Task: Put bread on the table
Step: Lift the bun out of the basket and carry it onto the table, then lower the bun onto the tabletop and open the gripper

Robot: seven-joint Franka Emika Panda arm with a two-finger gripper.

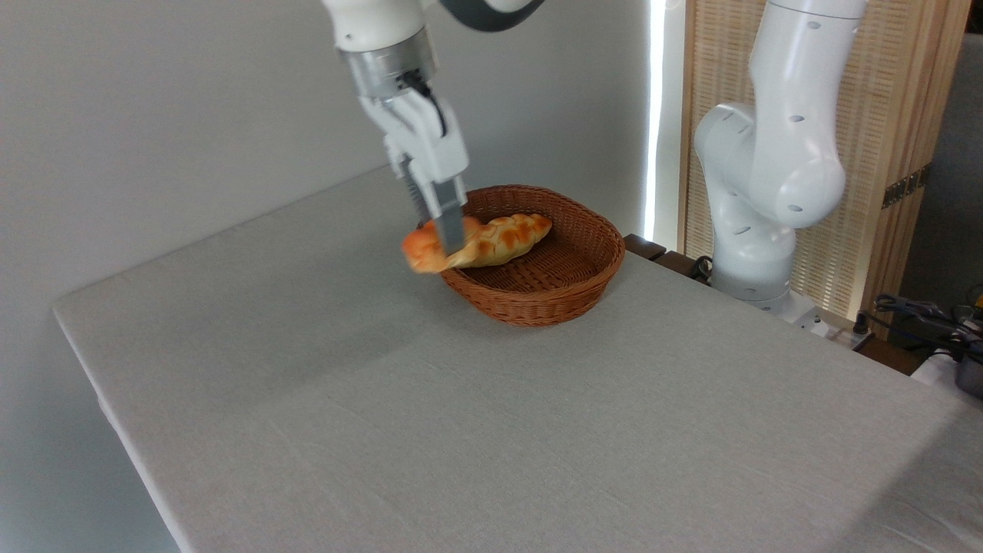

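Probably lab, robot arm (776, 153), cables (921, 315)

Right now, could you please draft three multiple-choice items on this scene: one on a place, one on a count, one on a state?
1. Where is the bread?
A. Lying in the basket
B. Held at the basket's left rim
C. Resting at the table's front edge

2. How many baked items lie inside the basket?
A. One
B. Two
C. Three

3. What is the gripper doing?
A. Hanging open, holding nothing
B. Closed on the bread
C. Closed on the braided loaf

Answers:
1. B, since the bun hangs between the fingers by the left rim, above the table.
2. A, since only the braided loaf remains there.
3. B, since the fingers clamp the small orange bun.
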